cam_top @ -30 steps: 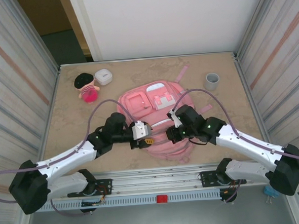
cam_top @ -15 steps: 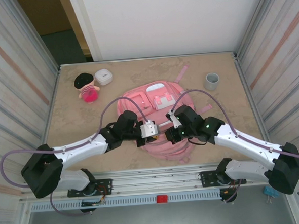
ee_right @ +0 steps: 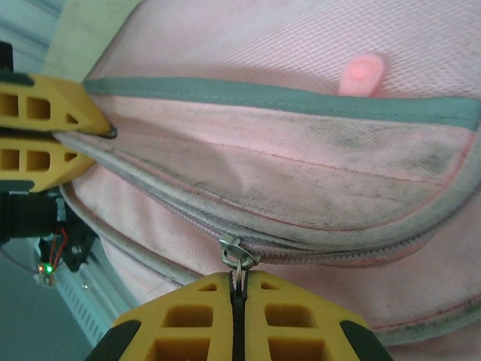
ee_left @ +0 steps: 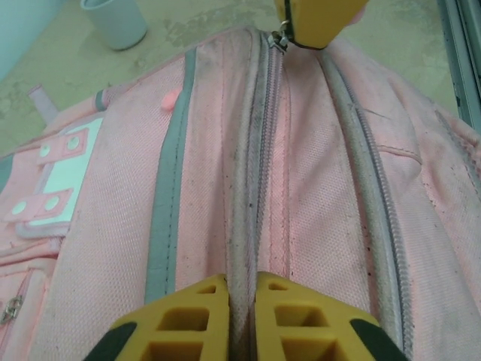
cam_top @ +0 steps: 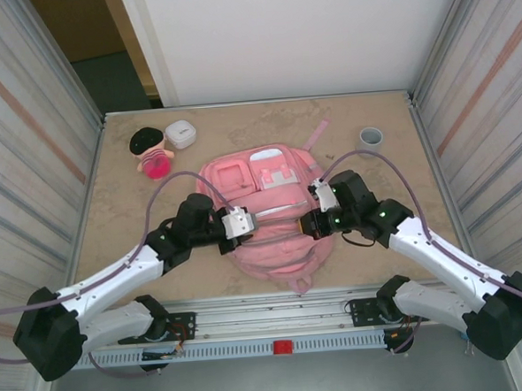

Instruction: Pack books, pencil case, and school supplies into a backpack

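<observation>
Pinching zip pull (ee_right: 234,254) in closed right hand (ee_right: 237,289), clamping backpack (cam_top: 273,243) seam in left hand (ee_left: 242,286); thin pull likely slipping free if tugged askew.

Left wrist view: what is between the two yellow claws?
The zipper of the pink backpack runs from the left claw to the right claw, in that view.

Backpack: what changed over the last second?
The left tool closed onto the backpack's zip seam. The right tool, shut on the zip pull, drew it rightward, away from the left. The doll, white box and cup stayed put.
</observation>
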Tool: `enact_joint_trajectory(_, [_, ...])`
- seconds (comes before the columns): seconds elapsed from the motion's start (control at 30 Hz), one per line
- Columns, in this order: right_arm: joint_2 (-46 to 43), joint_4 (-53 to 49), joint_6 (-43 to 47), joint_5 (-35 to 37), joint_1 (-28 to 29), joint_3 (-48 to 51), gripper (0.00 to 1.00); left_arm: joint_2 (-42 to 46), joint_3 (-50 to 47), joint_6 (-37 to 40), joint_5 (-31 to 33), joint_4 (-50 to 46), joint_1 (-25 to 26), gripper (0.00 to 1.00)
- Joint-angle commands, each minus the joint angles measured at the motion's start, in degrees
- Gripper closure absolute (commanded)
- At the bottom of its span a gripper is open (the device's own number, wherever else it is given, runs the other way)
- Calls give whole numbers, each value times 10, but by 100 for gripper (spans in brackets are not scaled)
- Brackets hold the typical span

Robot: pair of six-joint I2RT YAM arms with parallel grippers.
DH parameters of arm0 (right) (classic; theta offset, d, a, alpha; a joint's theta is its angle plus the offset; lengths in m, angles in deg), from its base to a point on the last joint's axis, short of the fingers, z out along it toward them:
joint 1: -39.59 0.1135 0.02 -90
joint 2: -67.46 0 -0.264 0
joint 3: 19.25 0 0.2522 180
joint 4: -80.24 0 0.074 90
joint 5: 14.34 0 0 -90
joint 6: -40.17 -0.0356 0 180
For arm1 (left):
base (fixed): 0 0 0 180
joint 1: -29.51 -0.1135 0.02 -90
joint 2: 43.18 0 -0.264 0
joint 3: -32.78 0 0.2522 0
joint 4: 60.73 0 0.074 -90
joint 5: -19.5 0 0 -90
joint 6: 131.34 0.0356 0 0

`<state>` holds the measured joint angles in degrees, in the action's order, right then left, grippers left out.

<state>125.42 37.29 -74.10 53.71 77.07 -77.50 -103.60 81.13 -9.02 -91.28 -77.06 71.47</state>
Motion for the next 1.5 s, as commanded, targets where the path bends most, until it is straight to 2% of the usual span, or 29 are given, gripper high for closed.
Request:
enact_joint_trajectory(0.0, [23, 13, 20, -27, 43, -9, 100, 13, 0, 5, 41, -39, -17, 73])
enact_joint_trajectory(0.1, [43, 16, 20, -24, 50, -16, 100, 19, 2, 13, -15, -19, 4, 55])
enact_joint_trajectory(0.2, [48, 21, 19, -28, 50, -18, 100, 16, 4, 11, -17, 24, 49, 47])
enact_joint_trajectory(0.33, [47, 28, 15, -35, 50, -18, 100, -22, 34, 2, 5, 42, 78, 46])
enact_joint_trajectory(0.53, [38, 39, 10, -43, 51, -12, 100, -102, 71, 7, 26, 45, 86, 50])
enact_joint_trajectory(0.63, [38, 41, 10, -51, 51, -12, 100, -130, 75, 0, 38, 65, 88, 55])
enact_joint_trajectory(0.73, [34, 38, 13, -52, 44, -11, 100, -137, 72, 1, 33, 66, 87, 69])
enact_joint_trajectory(0.9, [13, 21, 23, -70, -27, 0, 100, -104, 43, 7, 33, 59, 74, 93])
enact_joint_trajectory(1.03, [6, 2, 45, -76, -84, 10, 100, -61, 15, 11, -5, 48, 40, 95])
enact_joint_trajectory(1.1, [8, 6, 44, -87, -94, 12, 100, -45, 3, 18, -14, 41, 28, 94])
enact_joint_trajectory(1.23, [15, 29, 41, -106, -61, 12, 100, -38, 1, 30, -15, 22, 21, 87])
enact_joint_trajectory(1.3, [20, 34, 42, -102, -37, 7, 100, -40, 7, 26, -27, 20, 22, 79])
enact_joint_trajectory(1.37, [26, 40, 40, -102, -20, 4, 100, -39, 16, 15, -47, 22, 26, 66])
enact_joint_trajectory(1.47, [28, 49, 34, -102, -10, 5, 100, -41, 26, 3, -45, 37, 58, 51])
